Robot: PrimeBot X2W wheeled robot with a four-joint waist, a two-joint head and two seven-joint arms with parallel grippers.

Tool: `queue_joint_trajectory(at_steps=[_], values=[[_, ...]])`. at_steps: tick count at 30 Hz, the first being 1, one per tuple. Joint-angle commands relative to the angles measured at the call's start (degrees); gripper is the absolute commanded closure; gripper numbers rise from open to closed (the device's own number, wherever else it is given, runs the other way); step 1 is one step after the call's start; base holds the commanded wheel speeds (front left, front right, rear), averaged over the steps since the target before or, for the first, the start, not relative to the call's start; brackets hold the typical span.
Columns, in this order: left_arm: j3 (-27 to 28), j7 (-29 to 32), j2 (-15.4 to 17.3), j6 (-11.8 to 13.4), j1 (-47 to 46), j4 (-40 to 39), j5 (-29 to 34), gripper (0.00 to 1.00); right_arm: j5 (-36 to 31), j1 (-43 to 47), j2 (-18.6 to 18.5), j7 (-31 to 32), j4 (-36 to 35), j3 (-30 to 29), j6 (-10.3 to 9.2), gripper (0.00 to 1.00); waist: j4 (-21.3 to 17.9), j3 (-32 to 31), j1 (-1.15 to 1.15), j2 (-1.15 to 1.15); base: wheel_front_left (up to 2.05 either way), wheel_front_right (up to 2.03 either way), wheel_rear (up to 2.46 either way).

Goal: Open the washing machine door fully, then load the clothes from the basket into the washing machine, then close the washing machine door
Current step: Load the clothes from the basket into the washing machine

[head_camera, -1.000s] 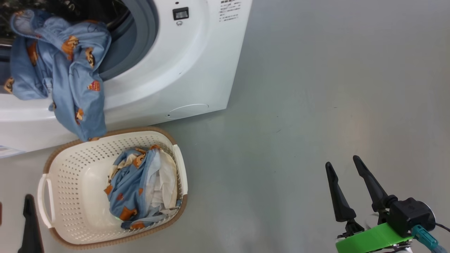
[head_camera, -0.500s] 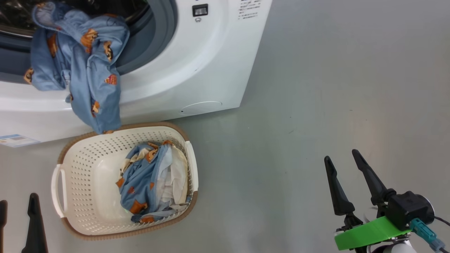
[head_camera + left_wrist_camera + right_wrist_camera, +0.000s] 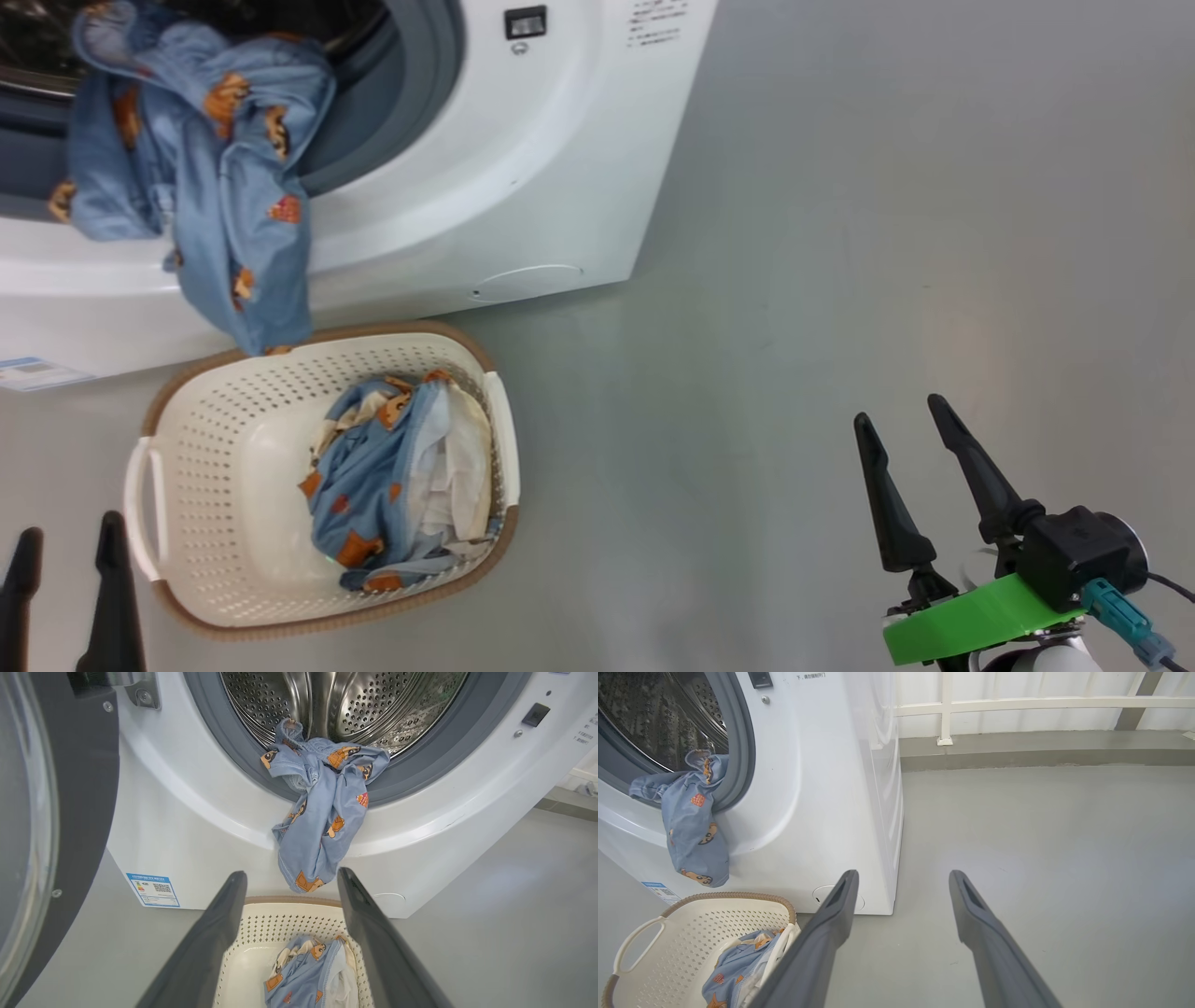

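Observation:
The white washing machine [image 3: 523, 168] stands with its door [image 3: 84, 788] swung open at the left of the left wrist view. One blue piece of the clothes [image 3: 224, 187] hangs from the drum mouth over the front panel, its tip at the rim of the basket [image 3: 205, 401]. More blue and cream clothes [image 3: 401, 485] lie bunched in the basket's right half. Left of the basket, my left gripper [image 3: 71, 528] is open and holds nothing; in its own view it [image 3: 292, 872] points at the hanging cloth [image 3: 322, 826]. My right gripper [image 3: 898, 411] is open over bare floor, far right of the basket.
A blue label sticker [image 3: 33, 371] sits low on the machine's front. Grey floor [image 3: 840, 233] spreads to the right of the machine. A white railing and a low kerb [image 3: 1017, 704] close off the back.
The head camera has shifted, so the whole picture slid sideways. Both fingers of my left gripper now show beside the basket. The clothes and basket have not moved.

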Motion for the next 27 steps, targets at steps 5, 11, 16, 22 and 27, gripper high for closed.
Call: queue_joint_trajectory(at_steps=[5,11,16,22,27], values=[[0.2,-0.5,2.4,-1.4,-5.2,1.0,1.5,0.00,1.3,-0.6,-0.6,-0.7,-2.1,2.3,0.09,0.00,-3.6,0.9,0.00,0.00,0.00,0.00,0.00],[-1.6,0.5,3.3,-2.4,-10.0,6.0,1.9,0.00,2.7,1.1,-0.6,-0.7,-3.3,2.8,0.09,0.00,-8.4,0.9,0.00,0.00,0.00,0.00,0.00],[-2.4,1.3,4.1,-3.0,-14.3,11.6,1.8,0.00,3.8,3.2,-0.6,-0.7,-4.0,3.0,0.09,0.00,-12.2,0.5,0.00,0.00,0.00,0.00,0.00],[-1.5,1.7,5.9,-2.8,-19.4,19.9,1.6,0.00,4.7,5.4,-0.6,-0.7,-4.6,3.3,0.09,0.00,-15.4,0.1,0.00,0.00,0.00,0.00,0.00],[-1.1,1.1,7.2,-2.7,-22.7,25.1,2.2,0.00,5.0,6.3,-0.6,-0.7,-4.9,3.6,0.09,0.00,-16.6,0.1,0.00,0.00,0.00,0.00,0.00]])
